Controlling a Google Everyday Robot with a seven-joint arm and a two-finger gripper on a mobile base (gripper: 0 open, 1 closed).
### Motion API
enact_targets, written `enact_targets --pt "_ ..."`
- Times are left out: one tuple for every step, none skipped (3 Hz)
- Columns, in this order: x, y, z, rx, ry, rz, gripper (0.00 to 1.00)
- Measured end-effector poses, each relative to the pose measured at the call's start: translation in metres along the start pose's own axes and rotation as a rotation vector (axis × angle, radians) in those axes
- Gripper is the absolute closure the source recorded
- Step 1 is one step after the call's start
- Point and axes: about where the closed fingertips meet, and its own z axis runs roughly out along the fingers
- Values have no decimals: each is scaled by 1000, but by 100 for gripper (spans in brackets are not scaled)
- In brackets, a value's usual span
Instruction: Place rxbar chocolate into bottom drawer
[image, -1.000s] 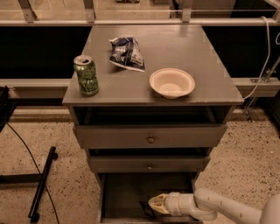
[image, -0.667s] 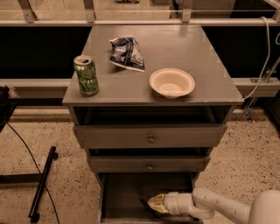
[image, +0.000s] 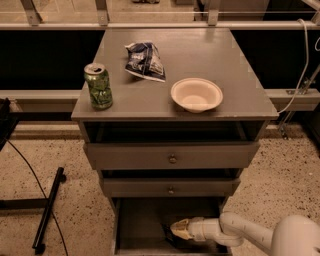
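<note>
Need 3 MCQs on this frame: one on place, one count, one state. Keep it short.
1. Where is the tool?
A) on the floor beside the cabinet
B) at a drawer knob
C) low inside the bottom drawer

2. How many things sit on the cabinet top?
A) three
B) one
C) five

3. The bottom drawer is:
A) shut
B) pulled open
C) taken out

Answers:
1 C: the tool's tip lies over the drawer floor.
2 A: a can, a bag and a bowl.
3 B: its floor is exposed, with the arm reaching in.
</note>
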Motion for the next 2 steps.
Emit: enact_targets --pt "8 -11 -9 42 44 29 65" --pt "8 -9 -6 37 42 29 34"
